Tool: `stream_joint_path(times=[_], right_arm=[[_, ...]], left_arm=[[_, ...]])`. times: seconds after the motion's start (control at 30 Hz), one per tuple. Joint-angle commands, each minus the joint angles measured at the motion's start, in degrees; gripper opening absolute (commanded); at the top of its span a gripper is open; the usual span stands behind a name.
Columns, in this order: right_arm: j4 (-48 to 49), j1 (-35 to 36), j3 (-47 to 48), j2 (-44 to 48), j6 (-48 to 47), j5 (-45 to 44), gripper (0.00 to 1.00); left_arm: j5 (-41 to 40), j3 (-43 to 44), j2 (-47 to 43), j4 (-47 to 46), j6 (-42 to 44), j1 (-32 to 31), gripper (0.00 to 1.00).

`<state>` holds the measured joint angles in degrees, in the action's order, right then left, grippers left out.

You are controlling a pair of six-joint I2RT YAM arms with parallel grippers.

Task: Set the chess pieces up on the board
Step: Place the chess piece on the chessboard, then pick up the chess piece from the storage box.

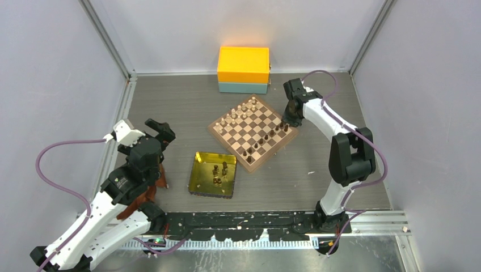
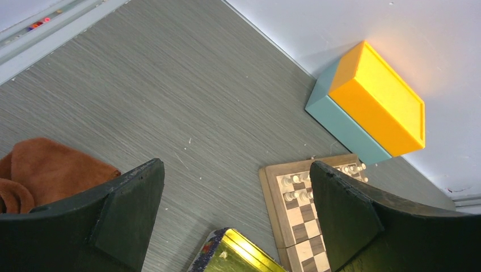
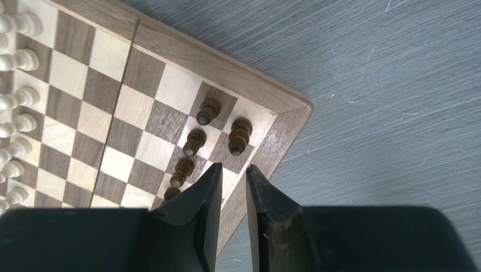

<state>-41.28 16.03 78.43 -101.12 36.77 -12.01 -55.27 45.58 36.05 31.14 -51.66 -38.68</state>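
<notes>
A robotics laboratory test cell is seen: a grey table point(image 1: 170, 102) is enclosed by plain white panels point(image 1: 45, 68) on aluminium framing point(image 1: 110, 39), with the left arm point(image 1: 93, 212) and right arm point(image 1: 346, 158) bolted at its near edge, trailed by purple cables point(image 1: 74, 141).

Even, bright overhead light, soft shadows; glare on the gold tray point(image 1: 199, 178) and yellow box point(image 1: 244, 63).

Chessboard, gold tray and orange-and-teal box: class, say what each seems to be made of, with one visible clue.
Chessboard: wood, satin finish; grain lines run through squares and border.
Gold tray: probably metal, polished; its walls gleam and mirror.
Orange-and-teal box: perhaps plastic or painted board, matte; flat even colour, so uncertain.
</notes>
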Motion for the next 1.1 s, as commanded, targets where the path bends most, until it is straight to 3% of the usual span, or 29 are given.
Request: stream_joint_path(times=[0.0,0.2,0.6,1.07], right_arm=[[-0.50,1.27,3.21,5.16,-0.97,-1.96,0.28],[-2.25,5.68,5.06,7.32,-2.77,-5.52,0.29],[-3.14,25.82,7.24,9.92,-3.79,-7.72,0.27],[-1.35,39.54,10.79,0.01,-1.81,-6.53,0.25]], left_arm=[[-0.95,-0.20,-0.46,-1.43,-0.20,-0.30,1.00],[-1.23,-0.23,-0.46,-0.82,-0.54,-0.26,1.00],[-2.20,-1.02,-0.80,0.64,-1.41,-0.28,1.00],[-2.13,-1.64,-2.21,1.32,-1.48,-0.27,1.00]])
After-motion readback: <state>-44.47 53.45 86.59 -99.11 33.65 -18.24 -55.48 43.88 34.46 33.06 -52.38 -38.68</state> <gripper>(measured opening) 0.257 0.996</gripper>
